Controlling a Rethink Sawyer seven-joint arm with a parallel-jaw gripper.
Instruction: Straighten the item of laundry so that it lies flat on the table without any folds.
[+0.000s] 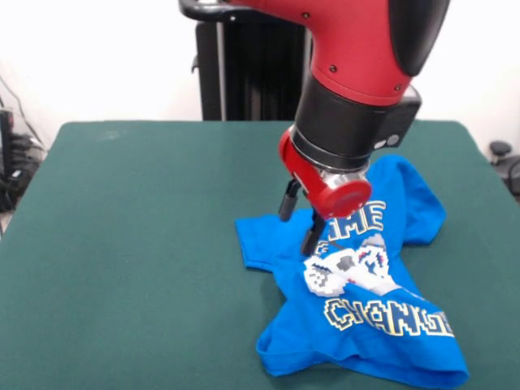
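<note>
The item of laundry, a bright blue T-shirt (302, 325), lies crumpled on the right half of the table (138, 244), print side up. Its white pixel controller print and block lettering are bent by folds. One sleeve sticks out to the left, and the upper right part is bunched up. My gripper (300, 221) hangs from the red and black arm over the shirt's upper left part. Its two black fingers (313, 234) stand apart, open. The lower fingertip hangs well above the shirt by the print, and the other is above the shirt's edge. No cloth shows between them.
The robot's black pedestal (244, 65) stands behind the table's far edge. The shirt's lower hem reaches close to the table's near edge at the picture's bottom right. Dark equipment sits off the table at the left (12, 162) and right (504, 158).
</note>
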